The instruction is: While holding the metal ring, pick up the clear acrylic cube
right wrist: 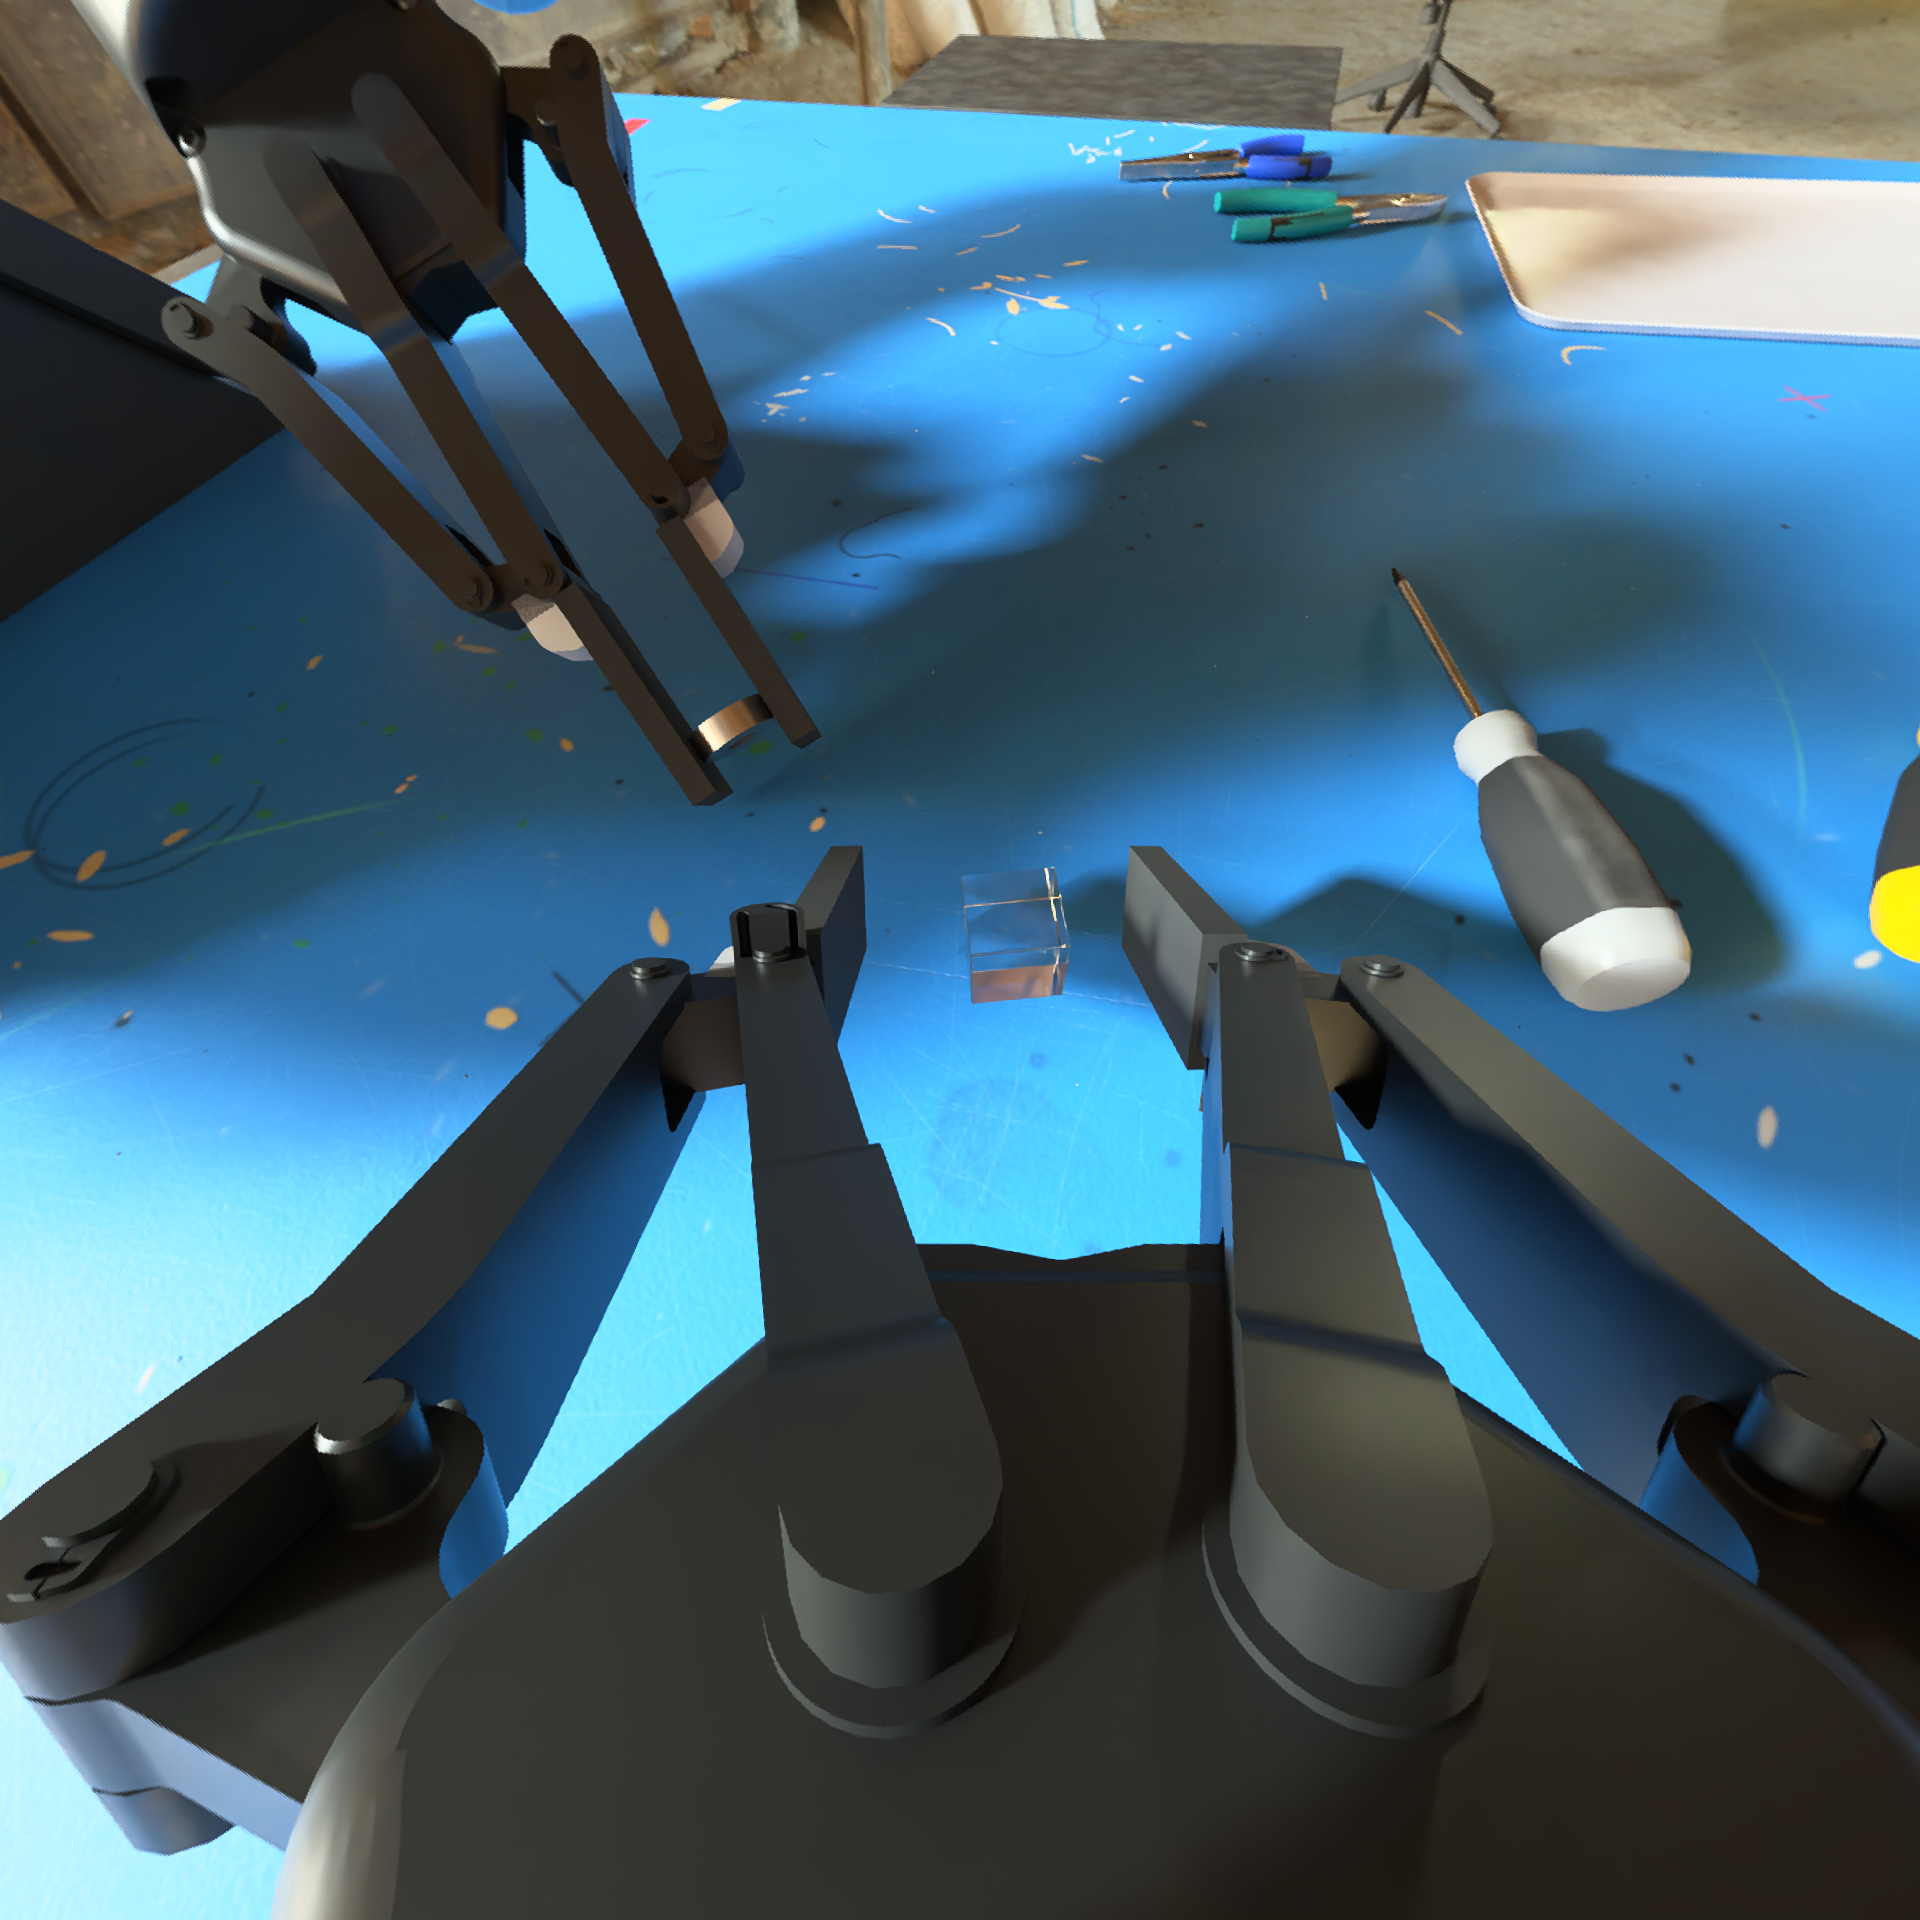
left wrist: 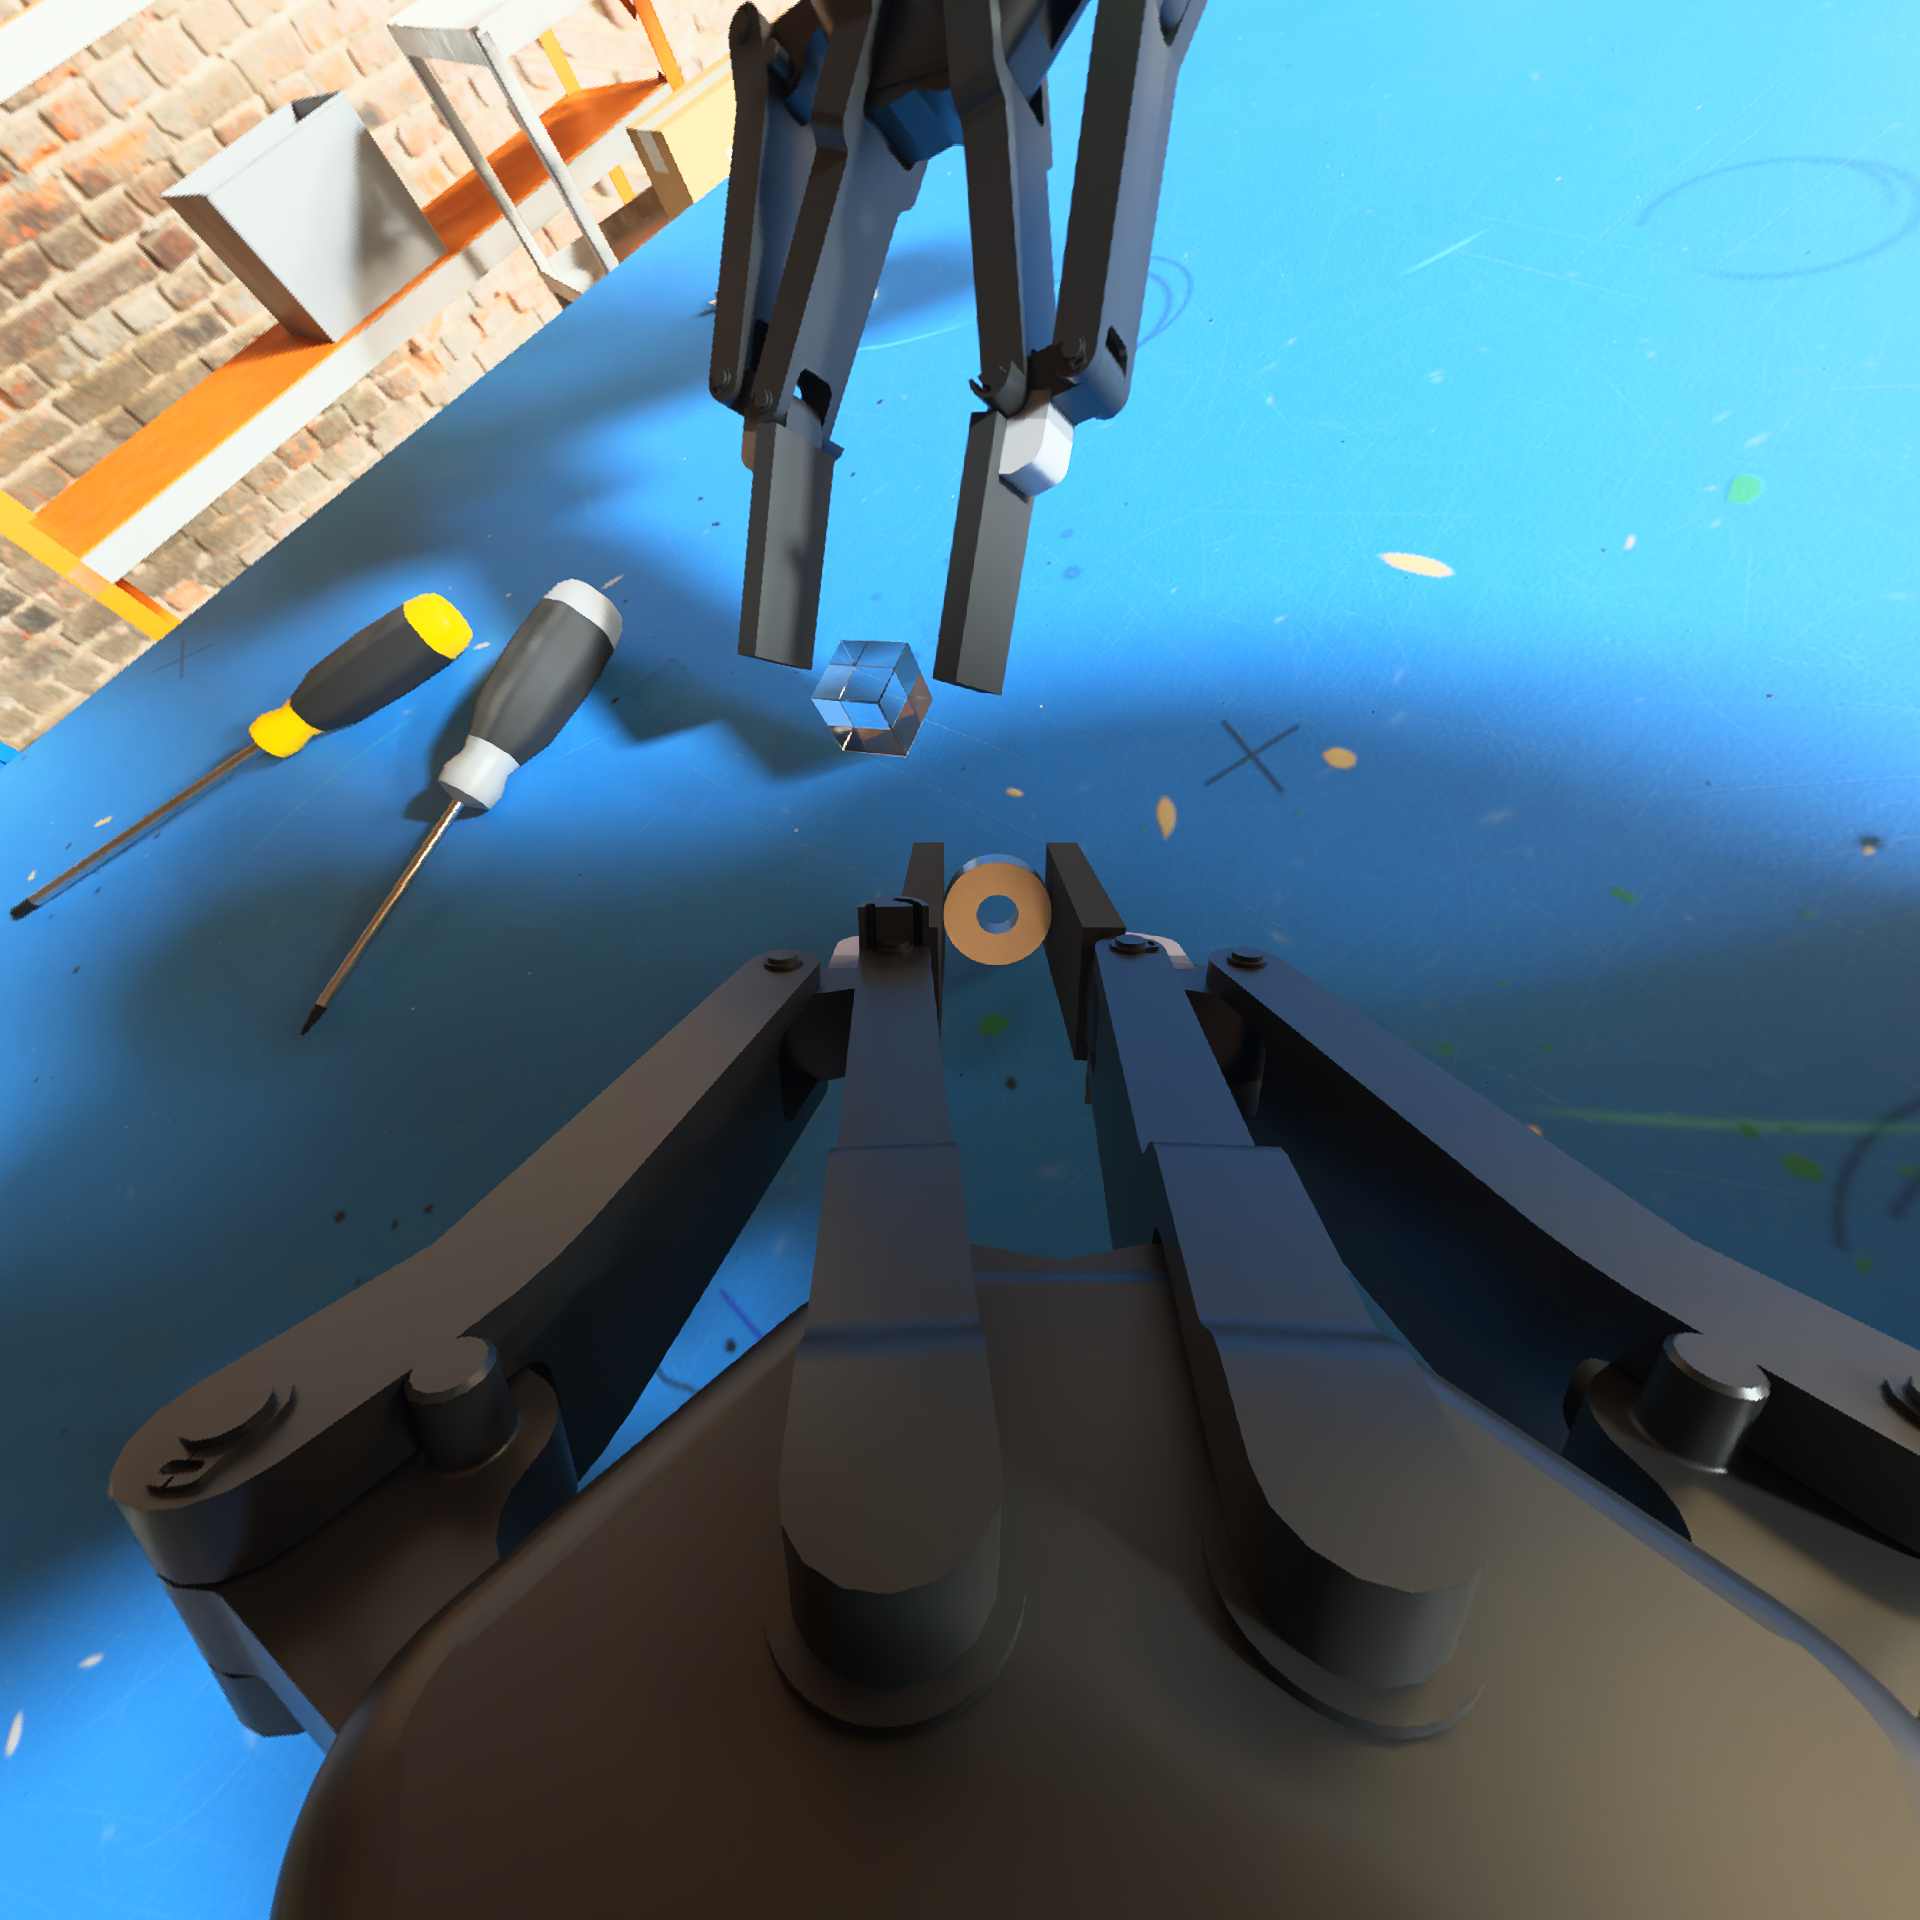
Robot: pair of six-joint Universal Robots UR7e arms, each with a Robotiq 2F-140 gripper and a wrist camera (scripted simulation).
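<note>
My left gripper (left wrist: pixel 995 883) is shut on the metal ring (left wrist: pixel 997 912), a small brass-coloured washer held between the fingertips above the blue table. In the right wrist view the left gripper (right wrist: pixel 756 764) comes in from the upper left with the ring (right wrist: pixel 734 723) at its tips. The clear acrylic cube (right wrist: pixel 1016 933) rests on the table between the open fingers of my right gripper (right wrist: pixel 995 883), with a gap on each side. In the left wrist view the right gripper (left wrist: pixel 871 670) hangs open with its fingertips either side of the cube (left wrist: pixel 871 694).
A grey-and-white screwdriver (right wrist: pixel 1558 847) (left wrist: pixel 520 696) and a yellow-and-black screwdriver (left wrist: pixel 343 675) lie beside the cube. Pliers with blue handles (right wrist: pixel 1231 161) and green handles (right wrist: pixel 1320 213) and a pale tray (right wrist: pixel 1704 255) sit at the far side. A dark box (right wrist: pixel 94 416) stands left.
</note>
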